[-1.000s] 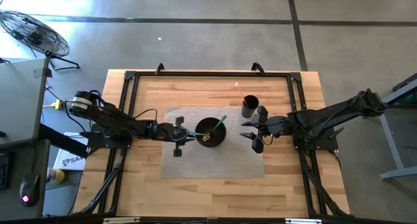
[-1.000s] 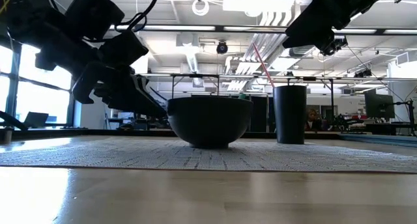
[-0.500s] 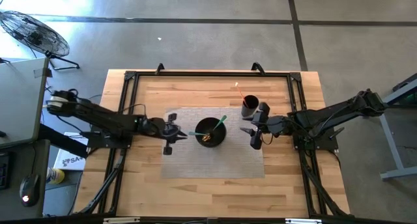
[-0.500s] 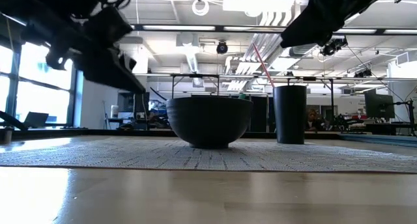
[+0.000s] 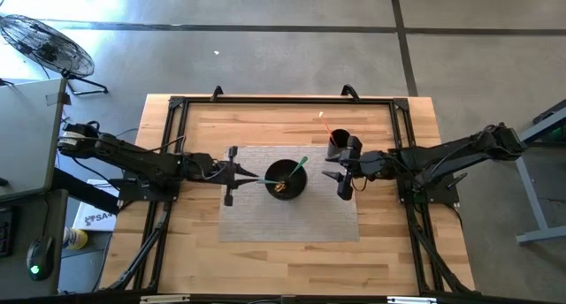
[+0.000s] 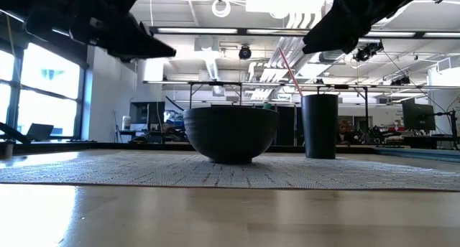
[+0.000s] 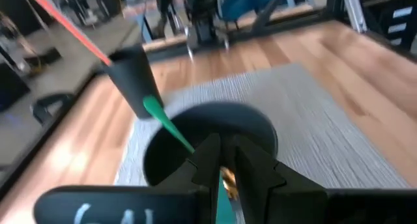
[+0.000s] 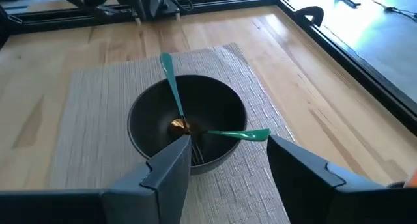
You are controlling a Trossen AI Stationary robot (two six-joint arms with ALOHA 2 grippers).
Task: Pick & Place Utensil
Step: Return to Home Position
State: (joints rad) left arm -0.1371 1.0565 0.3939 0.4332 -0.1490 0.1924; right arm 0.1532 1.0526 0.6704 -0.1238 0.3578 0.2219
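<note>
A black bowl point(image 5: 285, 178) sits mid-way along a gray mat point(image 5: 256, 223) on the wooden table point(image 5: 195, 127). It holds two green-handled utensils point(image 8: 171, 87). One handle juts over the far-right rim and the other leans toward the left rim. Something brass-coloured point(image 8: 177, 125) glints where they cross; which utensil is the spoon and which the fork cannot be told. Just beyond the bowl's far right, at the mat's edge, a tall black cup point(image 5: 339, 145) stands upright with a red straw point(image 5: 324, 123) slanting out of it. The left gripper point(image 5: 250, 176) hangs in the air just left of the bowl, its fingers point(image 7: 207, 160) pinched together on nothing. The right gripper point(image 5: 337, 178) hovers just right of the bowl, near side of the cup, its fingers point(image 8: 166, 168) half open and empty.
</note>
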